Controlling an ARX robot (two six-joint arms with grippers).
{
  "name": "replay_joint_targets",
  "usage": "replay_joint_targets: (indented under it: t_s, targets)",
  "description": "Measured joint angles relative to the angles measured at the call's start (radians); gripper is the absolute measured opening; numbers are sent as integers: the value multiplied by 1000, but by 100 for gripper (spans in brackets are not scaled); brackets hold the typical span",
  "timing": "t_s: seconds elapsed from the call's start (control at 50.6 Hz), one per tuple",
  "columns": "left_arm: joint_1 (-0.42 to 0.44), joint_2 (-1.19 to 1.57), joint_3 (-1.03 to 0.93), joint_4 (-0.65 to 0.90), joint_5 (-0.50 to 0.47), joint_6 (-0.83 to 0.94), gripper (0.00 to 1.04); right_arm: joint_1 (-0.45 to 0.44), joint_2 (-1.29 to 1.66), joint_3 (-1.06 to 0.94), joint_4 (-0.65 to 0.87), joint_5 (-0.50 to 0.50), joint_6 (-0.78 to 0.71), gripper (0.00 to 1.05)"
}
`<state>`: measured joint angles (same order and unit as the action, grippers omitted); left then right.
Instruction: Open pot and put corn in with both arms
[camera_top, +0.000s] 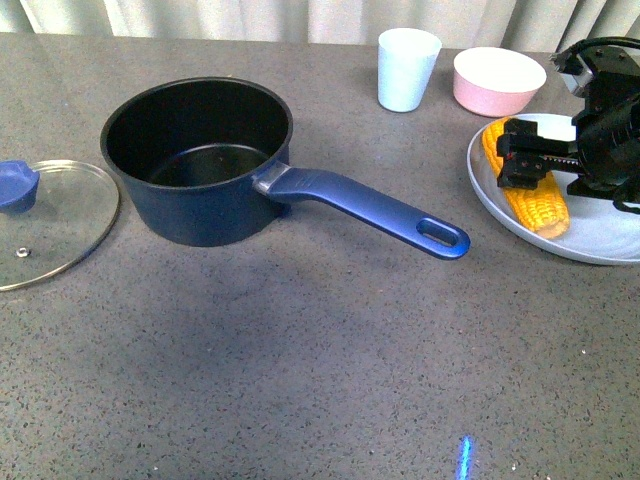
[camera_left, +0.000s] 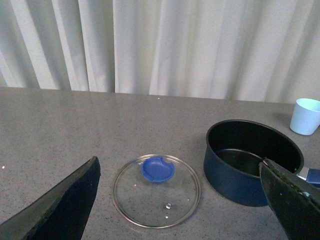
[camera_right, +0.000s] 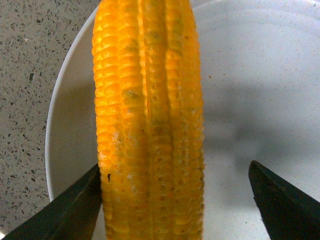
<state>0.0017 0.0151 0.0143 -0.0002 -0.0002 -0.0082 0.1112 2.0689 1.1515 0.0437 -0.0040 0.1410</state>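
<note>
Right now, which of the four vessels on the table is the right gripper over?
The pale blue plate at far right, carrying the corn; the open right gripper straddles it. The pot, cup and pink bowl stand clear.

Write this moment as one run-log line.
pot: open, empty | lid: on table beside pot | corn: on plate | right gripper: open around corn | left gripper: open

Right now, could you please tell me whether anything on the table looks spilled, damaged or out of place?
Nothing stands out. The pot stands upright and empty, its glass lid lies flat beside it, and the corn lies whole on the plate. The open right pincer straddles the corn slightly off-centre.
</note>
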Motion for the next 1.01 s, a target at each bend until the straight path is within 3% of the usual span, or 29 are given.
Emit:
replay_joint_targets:
  t_s: [0.237, 0.395, 0.732, 0.85, 1.008]
  targets:
    - [0, 0, 0, 0, 0, 0, 96, 0, 16, 3, -5, -3, 9, 44]
    - [0, 0, 0, 0, 0, 0, 96, -11, -8, -4, -6, -31, 13, 28]
    - [0, 0, 0, 0, 0, 0, 96, -2, -172, 8, -48, -130, 37, 21]
    - [0, 0, 0, 0, 0, 0, 96, 81, -204, 77, -80, -168, 43, 20]
    - [0, 0, 0, 0, 0, 0, 96, 262, -171, 219, -133, -203, 43, 19]
